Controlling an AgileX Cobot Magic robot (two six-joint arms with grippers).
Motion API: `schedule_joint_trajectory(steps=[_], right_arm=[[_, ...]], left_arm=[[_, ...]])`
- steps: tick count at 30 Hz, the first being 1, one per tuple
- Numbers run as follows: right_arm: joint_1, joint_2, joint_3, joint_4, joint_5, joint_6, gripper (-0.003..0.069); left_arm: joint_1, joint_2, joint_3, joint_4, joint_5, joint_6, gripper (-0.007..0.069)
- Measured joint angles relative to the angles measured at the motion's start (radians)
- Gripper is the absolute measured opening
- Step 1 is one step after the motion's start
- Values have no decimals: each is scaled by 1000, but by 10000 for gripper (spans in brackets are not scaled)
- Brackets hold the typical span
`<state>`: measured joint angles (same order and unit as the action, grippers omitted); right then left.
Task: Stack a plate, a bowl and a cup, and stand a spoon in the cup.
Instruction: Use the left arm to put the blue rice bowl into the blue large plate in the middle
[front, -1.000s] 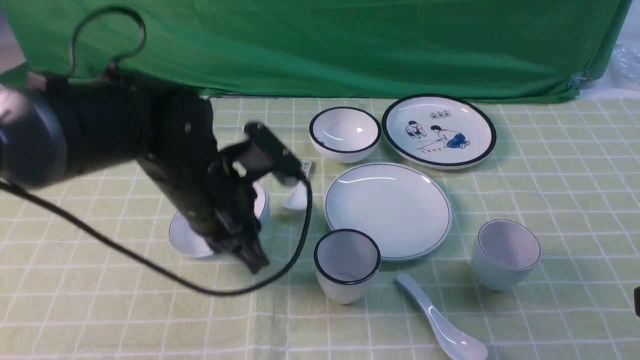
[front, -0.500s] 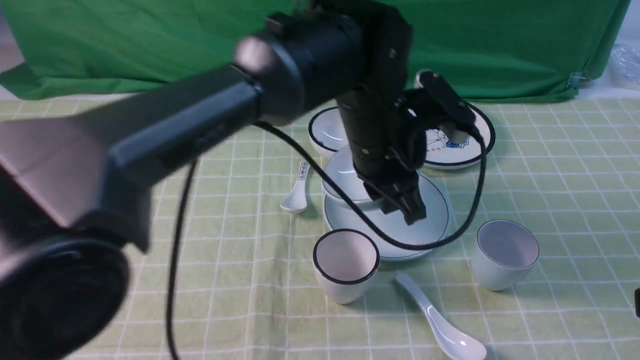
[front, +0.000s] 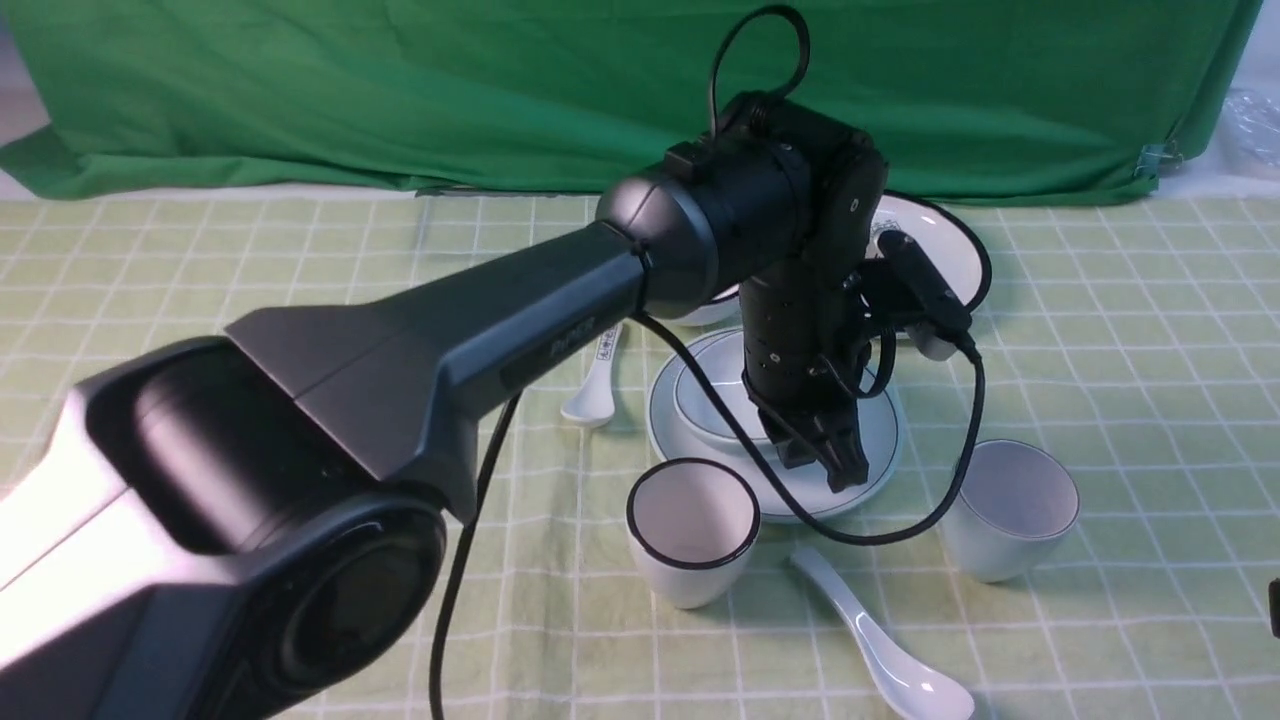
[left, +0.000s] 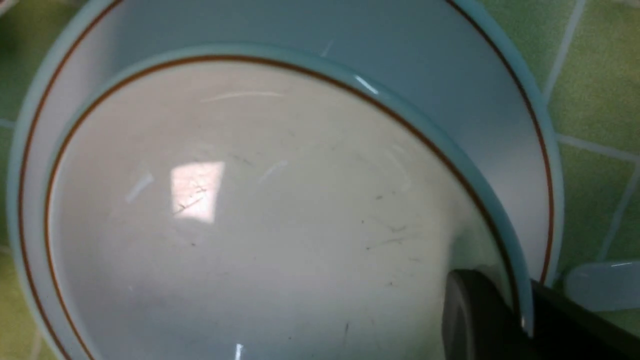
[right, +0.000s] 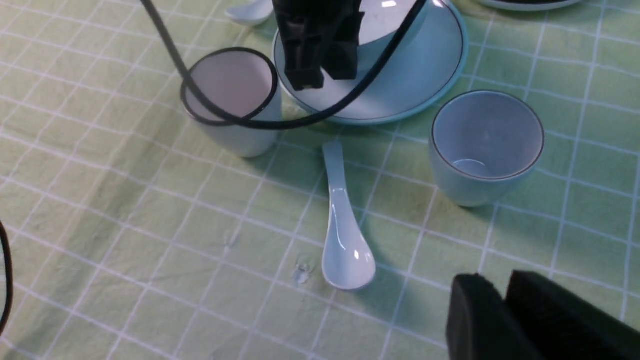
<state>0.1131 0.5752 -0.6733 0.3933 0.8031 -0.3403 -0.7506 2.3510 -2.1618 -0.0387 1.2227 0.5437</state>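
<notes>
Well, at the left of the table (front: 200, 280) the left arm (front: 480, 320) comes in from the near left corner and reaches across to the middle. Past its forearm lies a small spoon (front: 592, 388) with dark print on the handle, its scoop toward the near edge. A black-rimmed cup (front: 690, 530) stands upright closer to the near edge, just beside the plain plate (front: 668, 440).

That plate lies flat in the middle of the table, and the wide bowl (front: 715, 402) sits upright inside its rim, a little toward the far left of it. Whether the bowl rests on the plate cannot be told. The left gripper (front: 825, 465) points down at the bowl's near right side, and its fingers (left: 475, 320) pinch the bowl's wall, one inside and one outside.

Behind the arm, toward the far edge, part of a black-rimmed bowl (front: 712, 308) shows, and to its right a pictured plate (front: 945, 250), partly hidden.

The long spoon (front: 880, 650) lies near the near edge, handle toward the plain plate, scoop up. To its right the pale cup (front: 1010, 510) stands upright and empty, near the plain plate but apart from it.

The right gripper (right: 502, 287) hangs over the near right part of the table. Its fingers sit close together with nothing between them; whether they touch cannot be told.
</notes>
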Motion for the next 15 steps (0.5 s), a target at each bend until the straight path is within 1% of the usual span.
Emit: schedule_joint_trajectory(steps=[4,5,6,9,10,11,12,15], right_arm=[[0,0,0,0,0,-5,149],[0,0,0,0,0,-5,174],[0,0,0,0,0,-5,188],[0,1,-1,0,2,-10,285],[0,3,-1,0,5,-10,311],[0,4,-1,0,5,-10,316],[0,15,-1,0,6,-12,344],[0,46,-4,-1,7,-12,345]], left_arm=[[0,9,-6,-13,-1,9,63],[0,12,-6,-27,-1,13,112],[0,12,-6,-31,-1,15,126],[0,14,-6,-51,-1,18,281],[0,14,-6,-53,-1,14,318],[0,14,-6,-55,-1,14,328],[0,14,-6,-66,-1,-8,411],[0,11,-6,-73,-1,-49,441]])
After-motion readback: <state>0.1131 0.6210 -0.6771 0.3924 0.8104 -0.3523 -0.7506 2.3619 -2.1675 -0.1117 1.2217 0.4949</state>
